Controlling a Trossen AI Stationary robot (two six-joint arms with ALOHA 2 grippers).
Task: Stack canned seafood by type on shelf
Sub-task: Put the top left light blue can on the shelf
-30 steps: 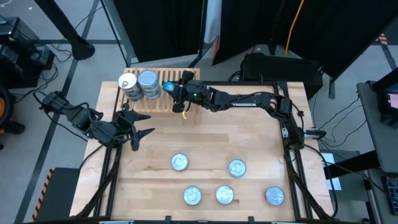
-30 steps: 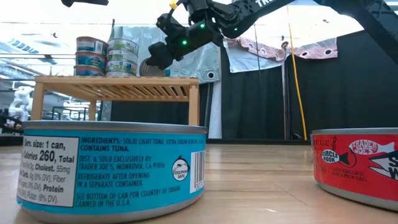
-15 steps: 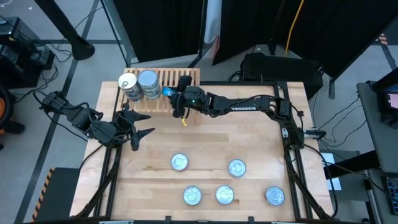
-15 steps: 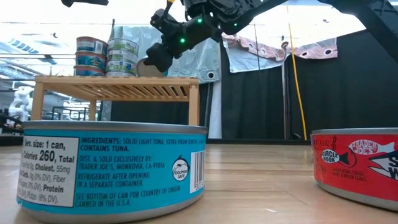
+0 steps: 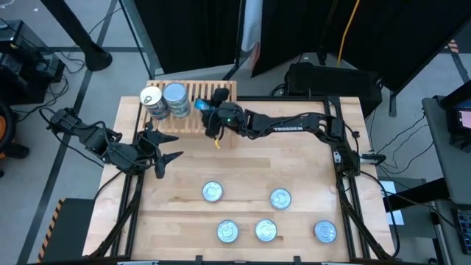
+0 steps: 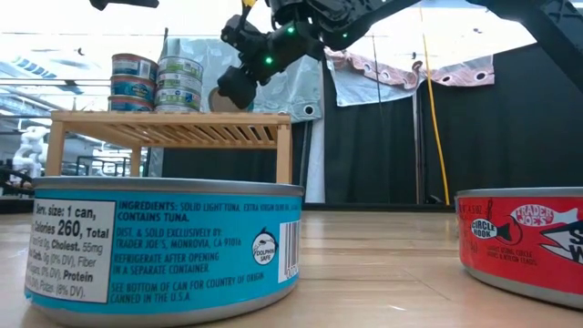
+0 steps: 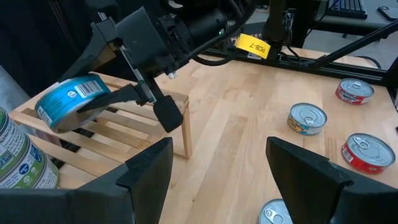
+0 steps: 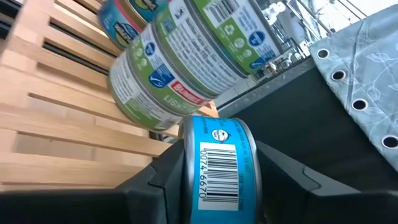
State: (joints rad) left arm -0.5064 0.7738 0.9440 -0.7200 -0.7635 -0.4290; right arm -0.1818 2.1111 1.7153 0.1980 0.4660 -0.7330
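Overhead, the tabletop [image 5: 243, 162] carried the slatted shelf [image 5: 221, 90] at its far edge, with five loose cans [image 5: 212, 192] lying well apart from it along the near side. Two stacks of cans [image 5: 175, 96] stood on the shelf's left end. The right pincer [image 7: 118, 93] hovered just above the slats beside those stacks, clamped on a blue can [image 7: 69, 102] held tilted on its edge (its flat faces pressed by the fingers). The nearest stack lay just to the can's left, so the move probably turned on levelling it first. The left pincer [image 5: 163, 151] waited over the tabletop's left side, fingers spread, holding nothing.
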